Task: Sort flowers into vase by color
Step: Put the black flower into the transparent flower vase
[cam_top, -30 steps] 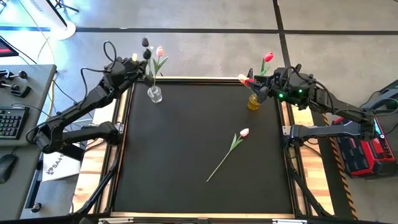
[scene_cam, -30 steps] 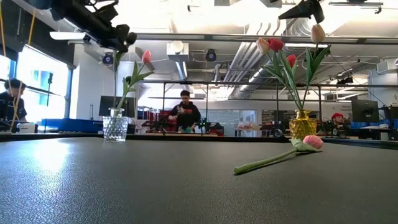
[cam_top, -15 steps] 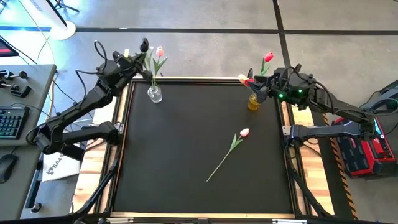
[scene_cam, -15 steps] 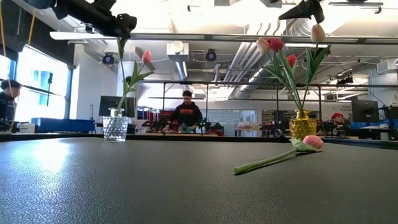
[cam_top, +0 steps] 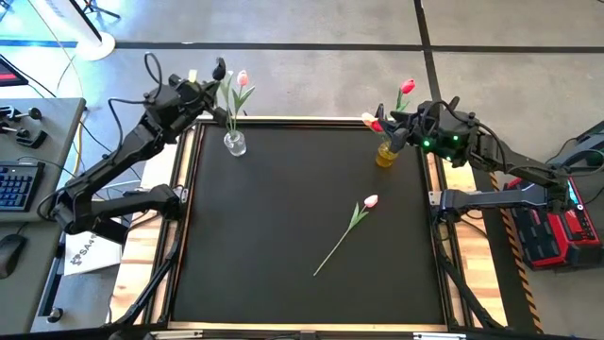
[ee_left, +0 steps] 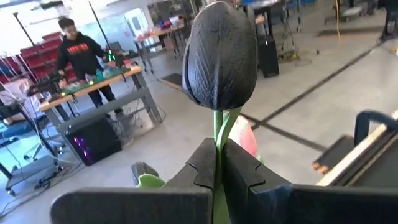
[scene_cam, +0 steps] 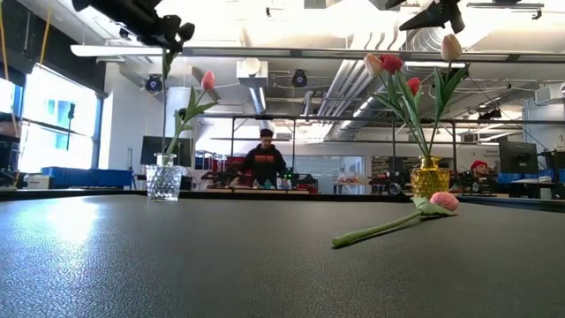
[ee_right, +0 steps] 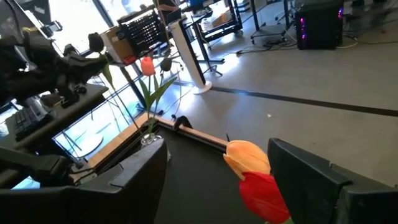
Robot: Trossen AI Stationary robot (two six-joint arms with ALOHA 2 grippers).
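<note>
Nearest on the black table (cam_top: 283, 255) lies a pink tulip (cam_top: 370, 201), its long stem (cam_top: 335, 247) angled toward the front edge and well apart from both vases. It looks light and limp, so a pinch on the stem just below the head, where it seems firmest, should lift it without crushing petals; the thin stem would probably slip or swing if taken near its tip. Farther back, at the left rear corner, the left hand (cam_top: 196, 88) is clenched on the stem of a dark tulip (ee_left: 219, 53) just under the head, above the clear vase (cam_top: 235, 143) holding a pink flower (cam_top: 243, 77). Compared with a second ago, this hand has drawn back and up from the vase. At the right rear corner the right hand (cam_top: 398, 127) hovers released, fingers spread, beside the yellow vase (cam_top: 384, 155) of red and orange tulips, unchanged.
</note>
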